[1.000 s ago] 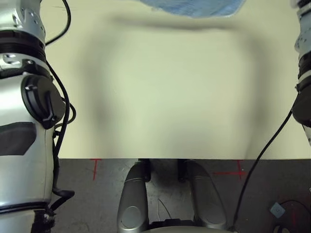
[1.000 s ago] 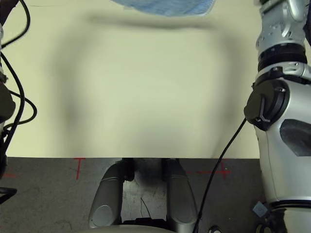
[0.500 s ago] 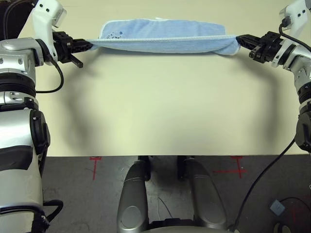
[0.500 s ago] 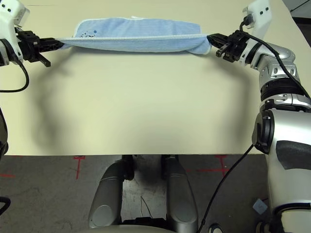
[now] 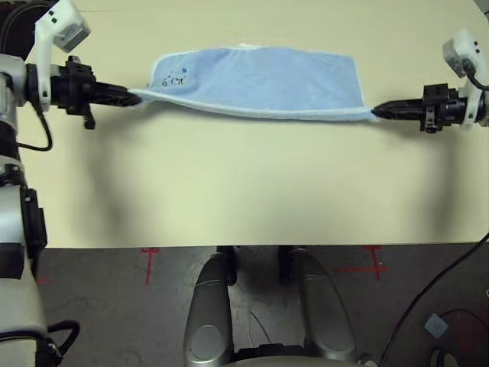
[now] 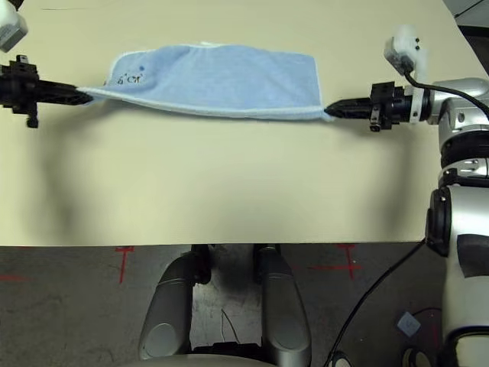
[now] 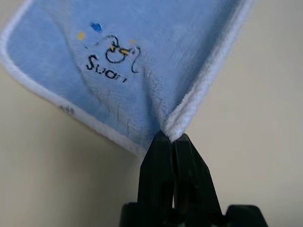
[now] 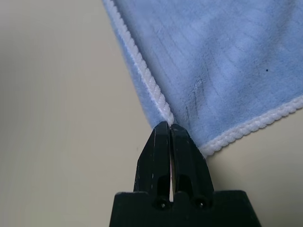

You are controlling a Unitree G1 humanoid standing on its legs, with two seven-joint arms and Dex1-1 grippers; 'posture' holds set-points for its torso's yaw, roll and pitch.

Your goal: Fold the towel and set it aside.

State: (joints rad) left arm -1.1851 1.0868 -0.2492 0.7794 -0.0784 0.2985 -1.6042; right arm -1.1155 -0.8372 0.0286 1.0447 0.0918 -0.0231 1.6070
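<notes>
The towel (image 5: 260,80) is a light blue terry cloth with white edging, stretched sideways across the far part of the cream table (image 5: 244,191). A small embroidered logo with dark lettering (image 7: 110,60) sits near its left end. My left gripper (image 5: 134,96) is shut on the towel's left corner, and the left wrist view shows the white edge pinched between the black fingers (image 7: 156,165). My right gripper (image 5: 376,113) is shut on the right corner (image 8: 163,120). The near edge hangs taut between the two grippers, and the rest spreads away from me.
The table's front edge (image 5: 244,246) runs across the lower middle, with dark floor and red tape marks (image 5: 149,256) beyond it. A black cable (image 5: 428,298) hangs at the right.
My arms have come down, bringing both grippers and the towel into view. Since half a second ago both grippers have moved lower and farther apart, and the towel shows wider.
</notes>
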